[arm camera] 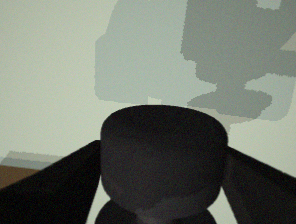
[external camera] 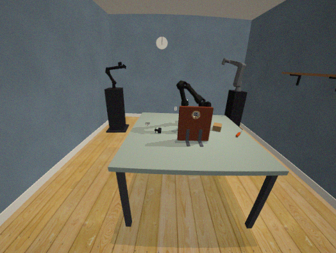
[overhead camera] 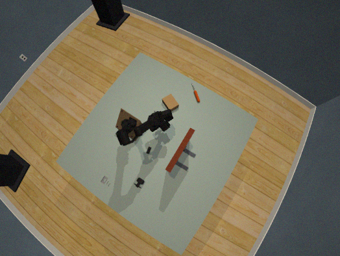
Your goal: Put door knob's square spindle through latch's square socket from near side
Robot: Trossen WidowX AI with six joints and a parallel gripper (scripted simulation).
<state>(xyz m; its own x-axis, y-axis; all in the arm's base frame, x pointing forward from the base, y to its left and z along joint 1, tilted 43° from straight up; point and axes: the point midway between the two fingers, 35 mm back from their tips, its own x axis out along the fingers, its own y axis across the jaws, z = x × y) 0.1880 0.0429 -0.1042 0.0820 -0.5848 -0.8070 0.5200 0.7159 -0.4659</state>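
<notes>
The wooden panel stands upright on two grey feet. The latch's round plate with its socket shows near the panel's top in the exterior view. My gripper is shut on the black door knob, whose broad rounded head sits between the fingers. In the top view the gripper end of the arm is on the robot's side of the panel, clearly apart from it, toward the panel's upper end in that view. The knob's spindle and round plate cannot be made out, and the exterior view hides the fingers behind the panel.
A wooden block lies near the gripper. An orange screwdriver lies beyond it. Another black knob-like part, a small black piece and small metal parts lie on the other side.
</notes>
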